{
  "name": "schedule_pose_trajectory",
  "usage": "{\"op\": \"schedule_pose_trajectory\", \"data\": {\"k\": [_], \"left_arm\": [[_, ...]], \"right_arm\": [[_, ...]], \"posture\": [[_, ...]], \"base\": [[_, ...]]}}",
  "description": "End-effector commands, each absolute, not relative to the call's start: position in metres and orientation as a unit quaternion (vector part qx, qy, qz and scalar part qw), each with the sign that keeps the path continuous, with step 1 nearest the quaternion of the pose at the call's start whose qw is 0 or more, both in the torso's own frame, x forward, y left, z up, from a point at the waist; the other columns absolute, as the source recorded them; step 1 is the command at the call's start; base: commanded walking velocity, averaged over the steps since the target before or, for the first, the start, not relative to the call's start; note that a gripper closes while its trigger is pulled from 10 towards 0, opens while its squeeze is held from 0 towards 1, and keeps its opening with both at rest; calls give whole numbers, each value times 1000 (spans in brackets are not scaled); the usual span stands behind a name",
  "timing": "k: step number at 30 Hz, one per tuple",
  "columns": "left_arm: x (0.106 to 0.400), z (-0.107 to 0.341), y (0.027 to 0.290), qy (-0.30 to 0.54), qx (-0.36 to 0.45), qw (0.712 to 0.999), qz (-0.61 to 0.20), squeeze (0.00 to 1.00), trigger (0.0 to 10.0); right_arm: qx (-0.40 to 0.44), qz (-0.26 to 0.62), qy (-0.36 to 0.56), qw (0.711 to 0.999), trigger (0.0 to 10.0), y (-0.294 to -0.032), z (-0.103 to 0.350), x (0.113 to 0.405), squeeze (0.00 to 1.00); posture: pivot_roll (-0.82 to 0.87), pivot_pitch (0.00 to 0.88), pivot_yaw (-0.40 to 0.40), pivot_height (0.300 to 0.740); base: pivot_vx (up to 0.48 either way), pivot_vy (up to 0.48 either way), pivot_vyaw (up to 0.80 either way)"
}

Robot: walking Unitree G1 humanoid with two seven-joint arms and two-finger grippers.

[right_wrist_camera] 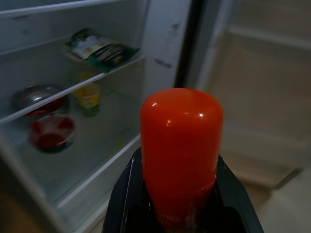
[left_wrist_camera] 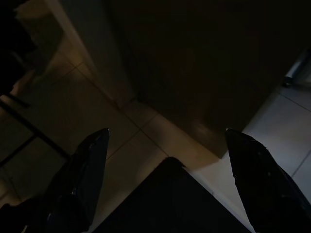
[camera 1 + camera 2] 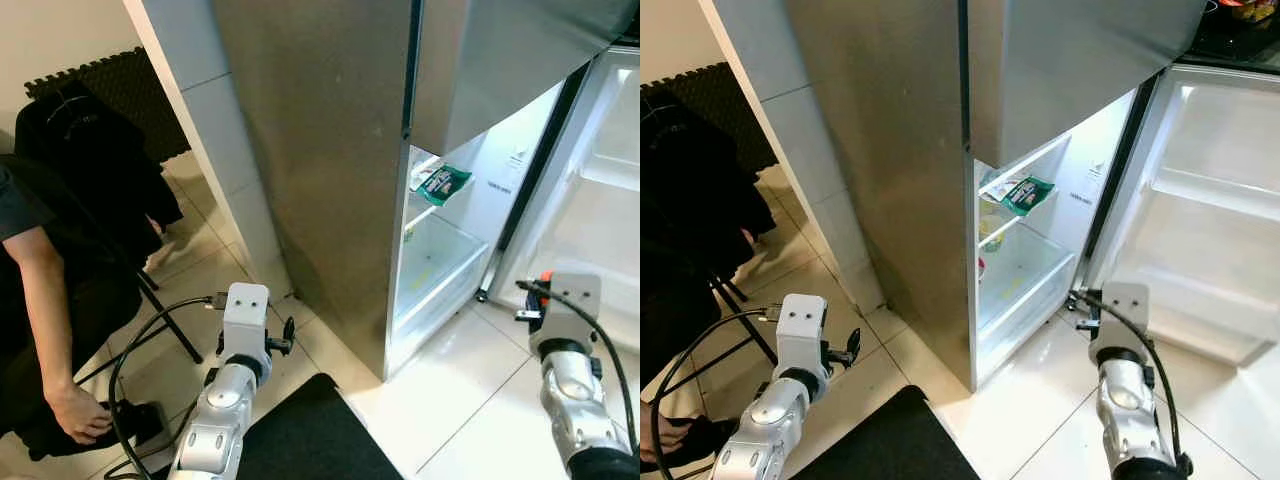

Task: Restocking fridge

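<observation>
The steel fridge (image 3: 330,150) stands ahead with its lower door (image 3: 1220,230) swung open to the right. A green packet (image 3: 440,183) lies on an upper shelf. In the right wrist view, a yellow jar (image 1: 89,97), a metal bowl (image 1: 36,97) and a red bowl (image 1: 51,132) sit on the shelves below it. My right gripper (image 1: 180,194) is shut on a red-capped bottle (image 1: 181,141), held upright in front of the open compartment. My left gripper (image 2: 166,132) hangs open over the floor with nothing between its fingers.
A person sits at the left by a black chair, one hand (image 3: 75,412) low near the floor. A black mat (image 3: 310,435) lies at my feet. Cables (image 3: 140,345) loop beside my left arm (image 3: 235,370). A white tiled wall corner (image 3: 215,130) adjoins the fridge.
</observation>
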State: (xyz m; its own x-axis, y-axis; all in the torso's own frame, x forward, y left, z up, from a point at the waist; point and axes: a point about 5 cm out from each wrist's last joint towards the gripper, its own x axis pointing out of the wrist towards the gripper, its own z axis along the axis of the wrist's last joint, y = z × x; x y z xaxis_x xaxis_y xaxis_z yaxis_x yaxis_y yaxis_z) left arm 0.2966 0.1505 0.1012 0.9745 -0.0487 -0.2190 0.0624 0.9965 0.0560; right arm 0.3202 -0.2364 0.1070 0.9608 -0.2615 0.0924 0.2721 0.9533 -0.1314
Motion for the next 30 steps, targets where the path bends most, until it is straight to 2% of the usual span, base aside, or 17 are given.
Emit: {"op": "schedule_pose_trajectory", "data": {"k": [1,11,30], "left_arm": [[292,92,157,128,42,991,-24,0,10000],[291,90,153,128,43,990,-34,0,10000],[285,82,149,129,39,989,-56,0,10000]], "right_arm": [[-67,-122,-32,990,10000,-228,103,318,0],[-50,-65,-21,996,10000,-186,90,309,0],[-31,-19,-18,999,10000,-163,85,298,0]], "posture": [[-87,195,112,740],[-93,191,108,740],[-103,191,96,740]], "base": [[0,0,0],[0,0,0],[0,0,0]]}}
